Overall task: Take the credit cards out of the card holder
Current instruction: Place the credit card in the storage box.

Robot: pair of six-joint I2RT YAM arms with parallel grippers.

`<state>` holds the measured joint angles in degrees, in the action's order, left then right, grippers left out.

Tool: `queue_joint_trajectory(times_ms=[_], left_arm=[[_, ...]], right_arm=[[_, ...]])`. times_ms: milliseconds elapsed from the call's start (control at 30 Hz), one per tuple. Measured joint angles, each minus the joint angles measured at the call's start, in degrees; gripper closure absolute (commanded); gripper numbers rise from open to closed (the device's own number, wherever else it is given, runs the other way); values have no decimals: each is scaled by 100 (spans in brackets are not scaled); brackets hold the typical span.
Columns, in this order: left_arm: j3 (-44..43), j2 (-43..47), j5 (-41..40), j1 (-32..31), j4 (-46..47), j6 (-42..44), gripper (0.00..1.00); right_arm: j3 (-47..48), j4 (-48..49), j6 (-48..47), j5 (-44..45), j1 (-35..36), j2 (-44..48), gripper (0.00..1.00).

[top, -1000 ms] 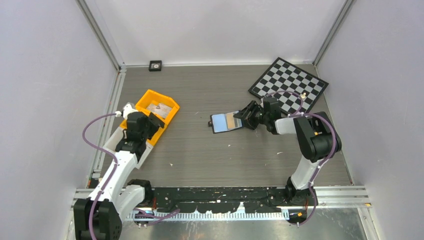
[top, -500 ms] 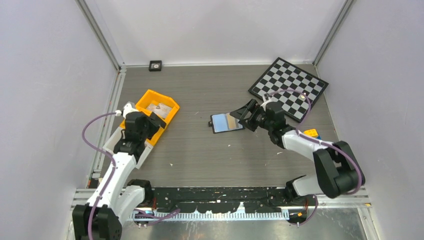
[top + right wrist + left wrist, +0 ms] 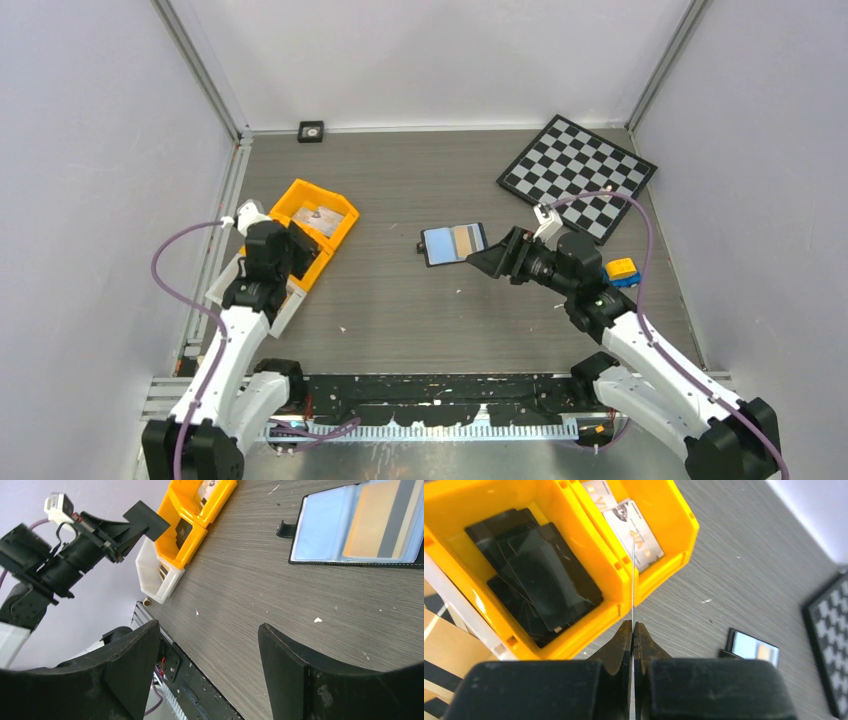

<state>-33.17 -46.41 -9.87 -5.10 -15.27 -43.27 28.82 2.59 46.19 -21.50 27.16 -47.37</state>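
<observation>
Right gripper [image 3: 492, 258] backed off open card holder [image 3: 453, 243], fingers spread; left gripper [image 3: 632, 628] pinches a credit card [image 3: 632, 590]; print unreadable

The right tool [image 3: 207, 630] hangs with its two black fingers spread wide and nothing between them above the grey table [image 3: 240, 595], the open card holder [image 3: 320, 530] lying beyond with an orange-tan credit card [image 3: 367, 522] in its pale-blue sleeves, an orange bin [image 3: 192, 515] farther off.

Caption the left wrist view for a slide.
Left gripper holds a card edge-on over the orange bin; open card holder beyond.
</observation>
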Motion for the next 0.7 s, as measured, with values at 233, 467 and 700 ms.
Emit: queue_joint_trajectory(times_ms=[233,467,700], left_arm=[[-734,-1390,-170,125,-66,531,100],[-625,-1582,-83,634,11,627,100],[-1165,-2857,743,1292,-44,800,99]], right_arm=[[-195,103,103,-345,55,-184,26],[-328,33,149,-417,96,-107,27],[-232,-518,-210,122,127,654,27]])
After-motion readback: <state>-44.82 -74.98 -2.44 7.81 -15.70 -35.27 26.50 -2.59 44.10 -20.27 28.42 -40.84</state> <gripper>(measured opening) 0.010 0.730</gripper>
